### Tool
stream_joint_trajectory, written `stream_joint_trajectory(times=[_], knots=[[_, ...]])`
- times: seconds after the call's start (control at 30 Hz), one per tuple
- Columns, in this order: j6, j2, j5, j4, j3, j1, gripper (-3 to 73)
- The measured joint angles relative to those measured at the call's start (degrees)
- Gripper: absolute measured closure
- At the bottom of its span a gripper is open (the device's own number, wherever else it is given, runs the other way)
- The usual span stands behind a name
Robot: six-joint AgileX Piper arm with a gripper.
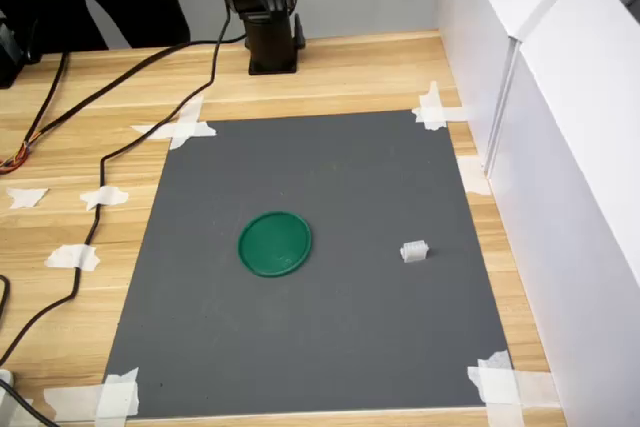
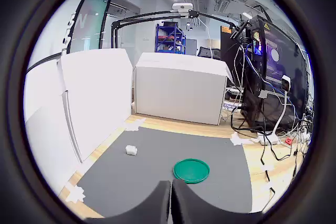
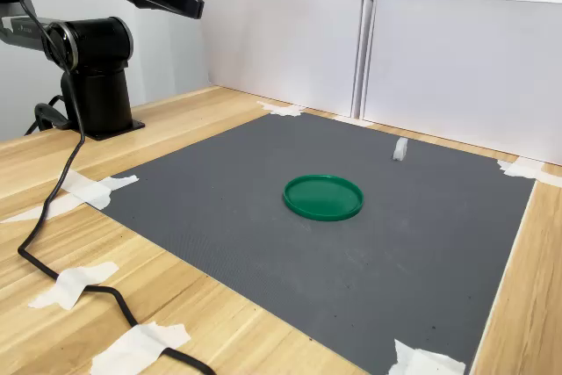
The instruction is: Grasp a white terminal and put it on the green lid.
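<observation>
A wooden table [image 1: 350,72] carries a grey mat [image 1: 330,197] (corners taped) and a black cable [image 1: 90,217].

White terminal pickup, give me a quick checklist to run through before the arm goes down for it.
1. White terminal in plain sight on the grey mat: ok.
2. Terminal clear of the green lid, with bare mat between them: ok.
3. Green lid empty and lying flat: ok.
4. Gripper holding nothing: ok; jaws look closed in the wrist view, so open them first: not ok.
5. Gripper above the terminal: not ok; it sits high near the arm base, off the mat.
6. Black cable off the mat along the first exterior view's left edge: ok.
</observation>
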Motion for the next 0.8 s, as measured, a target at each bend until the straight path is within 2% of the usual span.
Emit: stream_joint_trajectory(times=[0.8], knots=[[0.0, 2.8, -0.1, -0.2, -1.2, 0.0, 71.1]])
